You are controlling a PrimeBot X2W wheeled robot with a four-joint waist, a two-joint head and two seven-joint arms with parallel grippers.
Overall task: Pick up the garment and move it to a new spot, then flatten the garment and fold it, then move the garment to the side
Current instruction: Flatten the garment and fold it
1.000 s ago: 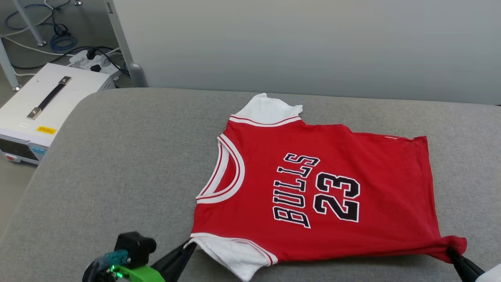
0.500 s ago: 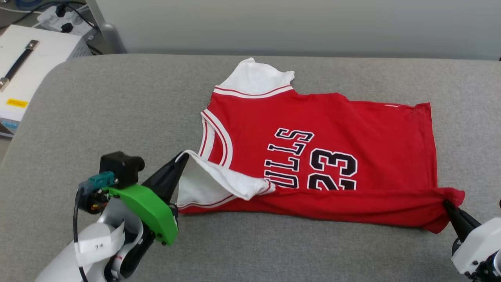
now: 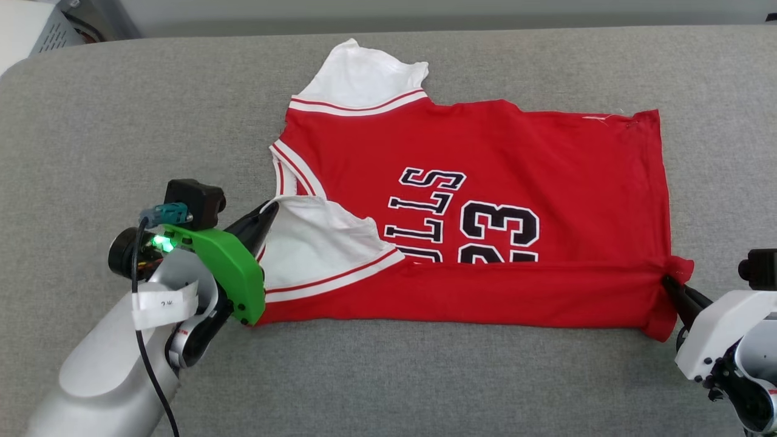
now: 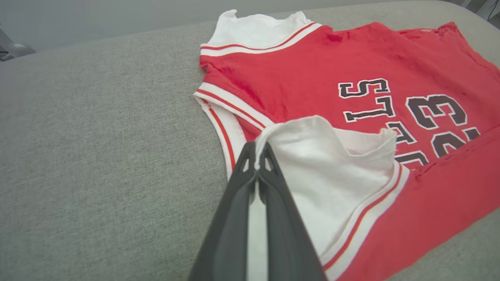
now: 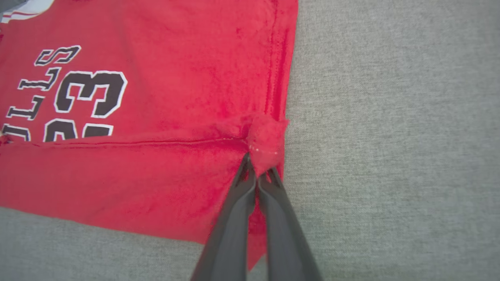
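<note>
The garment (image 3: 498, 158), a red T-shirt with white sleeves and black "BULLS 23" lettering, lies on a grey padded surface (image 3: 121, 121). Its near long edge is folded up over the lettering. My left gripper (image 3: 270, 209) is shut on the near white sleeve (image 4: 332, 171) and holds it lifted over the chest; the pinch shows in the left wrist view (image 4: 258, 150). My right gripper (image 3: 668, 282) is shut on the near hem corner (image 5: 265, 140) of the garment, at the right end of the fold. The far white sleeve (image 3: 361, 76) lies flat.
The grey padded surface stretches wide around the shirt, with bare room at the left (image 4: 97, 136) and at the right (image 5: 390, 117). A white box corner (image 3: 24, 24) sits beyond the far left edge.
Both grippers have carried the near edge of the garment up and away over the chest, so a band of red now covers the lower lettering. The head camera has tilted down.
</note>
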